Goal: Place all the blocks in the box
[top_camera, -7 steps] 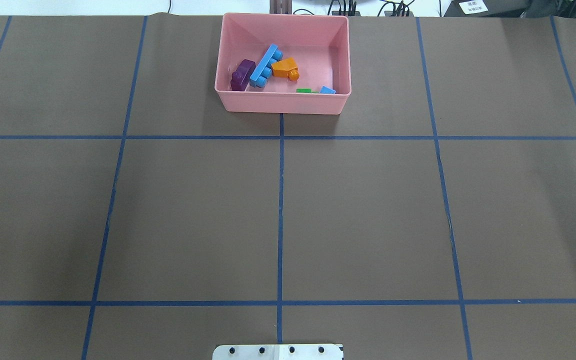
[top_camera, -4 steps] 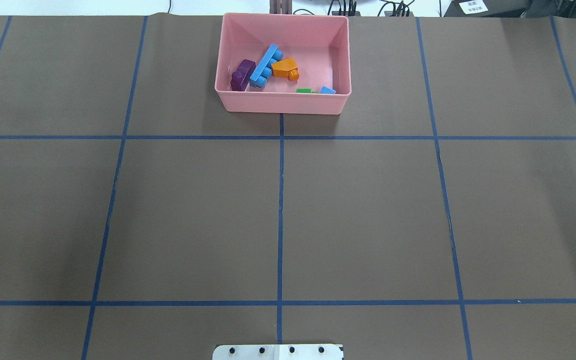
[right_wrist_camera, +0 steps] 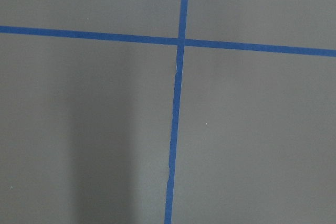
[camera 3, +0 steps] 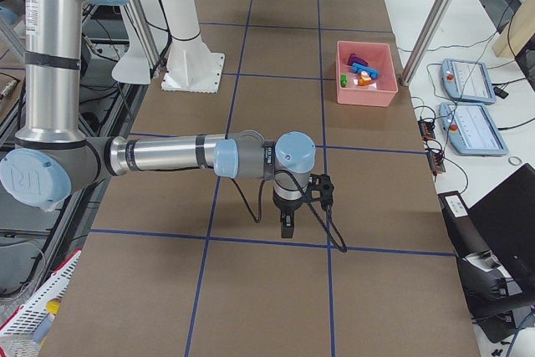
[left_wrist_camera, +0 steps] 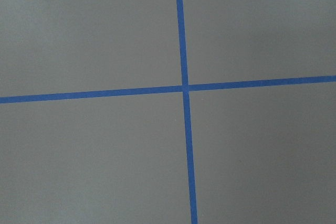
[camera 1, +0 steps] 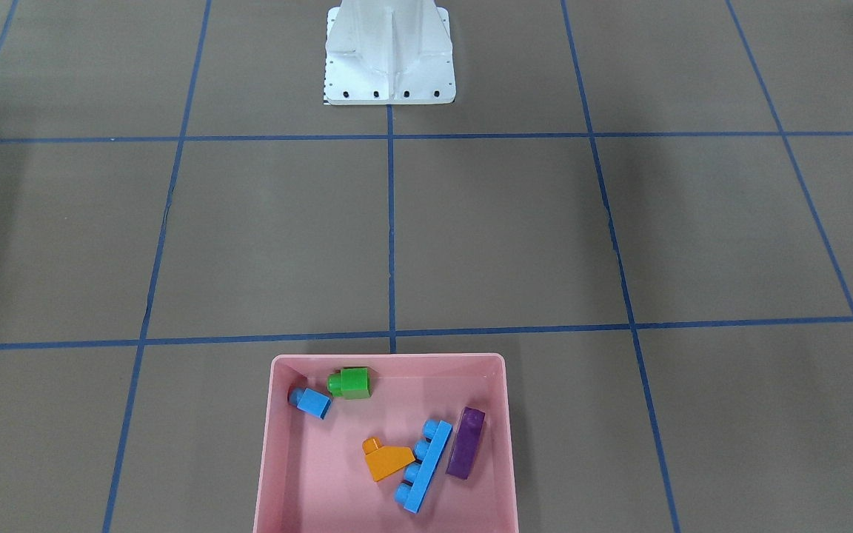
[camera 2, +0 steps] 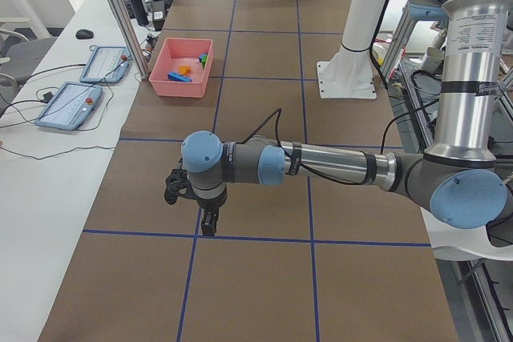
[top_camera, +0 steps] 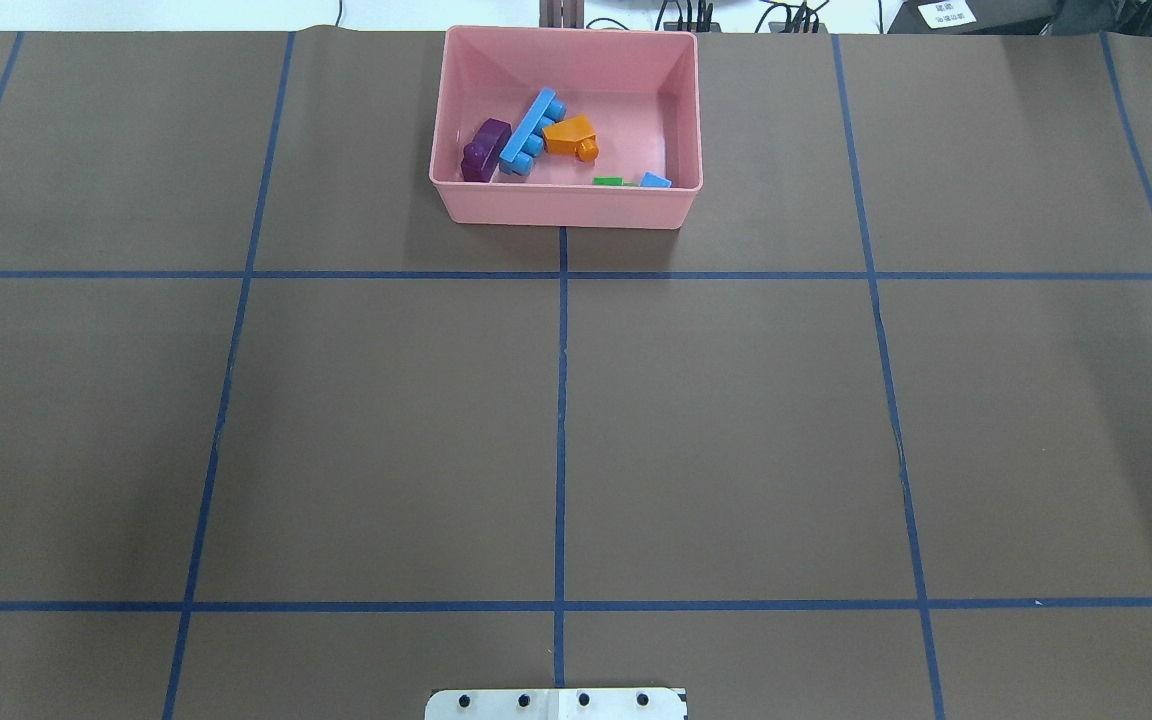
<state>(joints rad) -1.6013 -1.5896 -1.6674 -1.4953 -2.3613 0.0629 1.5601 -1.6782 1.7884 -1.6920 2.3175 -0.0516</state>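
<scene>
The pink box [camera 1: 389, 358] stands at the table's far middle, also in the overhead view [top_camera: 561, 205]. All five blocks lie inside it: the green cube [camera 1: 352, 383], small blue cube [camera 1: 313, 402], orange sloped block [camera 1: 387, 460], long blue block [camera 1: 424, 466] and purple block [camera 1: 466, 443]. My left gripper [camera 2: 208, 226] hangs high over the table far from the box, seen only in the exterior left view. My right gripper [camera 3: 287, 227] shows only in the exterior right view, also far from the box. I cannot tell whether either is open or shut. Both wrist views show only table and tape.
The white robot base [camera 1: 389, 55] stands at the near edge of the table. Blue tape lines [top_camera: 561, 430] grid the brown surface. Two tablets [camera 2: 68, 106] lie on a side bench beyond the box, with metal frame posts [camera 3: 430, 35] nearby.
</scene>
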